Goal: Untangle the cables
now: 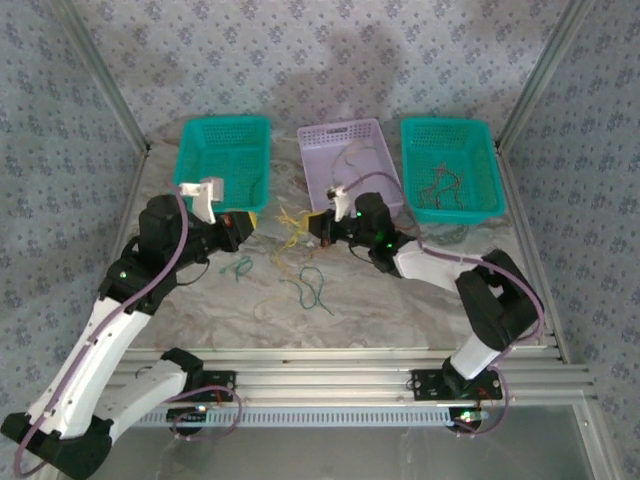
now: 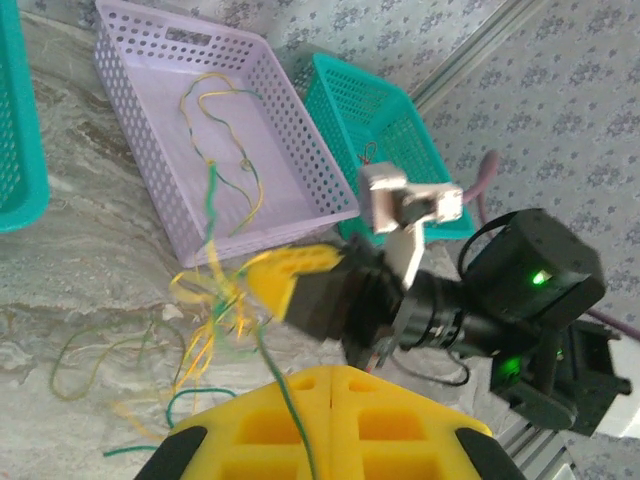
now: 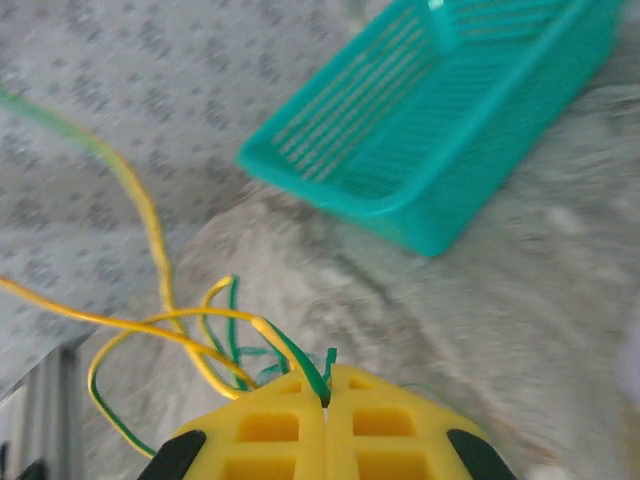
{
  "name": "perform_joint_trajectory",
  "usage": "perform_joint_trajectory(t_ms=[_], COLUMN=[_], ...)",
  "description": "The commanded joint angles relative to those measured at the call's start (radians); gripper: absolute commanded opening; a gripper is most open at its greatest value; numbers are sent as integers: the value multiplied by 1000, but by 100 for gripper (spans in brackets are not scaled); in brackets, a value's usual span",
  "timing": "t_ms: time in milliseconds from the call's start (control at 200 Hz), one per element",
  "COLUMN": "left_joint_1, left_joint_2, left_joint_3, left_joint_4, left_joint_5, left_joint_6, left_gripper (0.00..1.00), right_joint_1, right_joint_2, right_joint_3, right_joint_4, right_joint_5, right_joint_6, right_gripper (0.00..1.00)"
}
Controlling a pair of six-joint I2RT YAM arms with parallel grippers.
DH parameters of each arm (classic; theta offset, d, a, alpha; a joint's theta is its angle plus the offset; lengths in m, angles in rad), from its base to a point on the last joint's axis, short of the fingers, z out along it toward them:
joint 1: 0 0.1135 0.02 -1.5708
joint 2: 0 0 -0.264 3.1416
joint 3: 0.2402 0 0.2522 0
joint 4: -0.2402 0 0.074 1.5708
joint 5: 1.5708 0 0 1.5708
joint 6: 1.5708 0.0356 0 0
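Observation:
A knot of yellow and green cables (image 1: 290,230) hangs between my two grippers above the table's middle. My left gripper (image 1: 250,222) is shut; in the left wrist view a taut green strand (image 2: 270,370) runs from the knot (image 2: 215,300) across its yellow fingers (image 2: 260,420) toward their closed seam. My right gripper (image 1: 318,226) faces it and is shut on a green cable (image 3: 305,365) pinched at the tips of its fingers (image 3: 380,410), with yellow loops (image 3: 150,320) trailing left. Loose green cables (image 1: 310,290) lie on the table below.
Three baskets line the back: a teal one (image 1: 222,160) on the left, a lilac one (image 1: 365,135) holding a yellow-green strand (image 2: 215,150), and a teal one (image 1: 450,140) on the right with reddish wires (image 1: 440,185). Metal rails (image 1: 330,385) run along the near edge.

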Motion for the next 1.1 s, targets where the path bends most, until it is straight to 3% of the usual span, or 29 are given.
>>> perform_joint_trajectory(t_ms=[0, 205, 550, 794, 1094], left_joint_1=[10, 37, 92, 131, 138], left_joint_2=[-36, -62, -70, -58, 74], left_joint_3=[30, 71, 119, 177, 261], left_joint_4=[-47, -143, -258, -273, -171], left_joint_5=[-23, -57, -129, -184, -60], left_joint_6=[50, 113, 194, 223, 163], left_gripper=[0, 0, 0, 0, 0], right_joint_1=[-22, -129, -379, -446, -447], right_joint_2=[-84, -247, -523, -663, -747], right_joint_3=[-37, -135, -245, -260, -296], right_joint_4=[-45, -144, -361, -582, -547], right_joint_5=[165, 309, 320, 439, 307], right_joint_6=[1, 29, 74, 51, 28], right_gripper=[0, 0, 0, 0, 0])
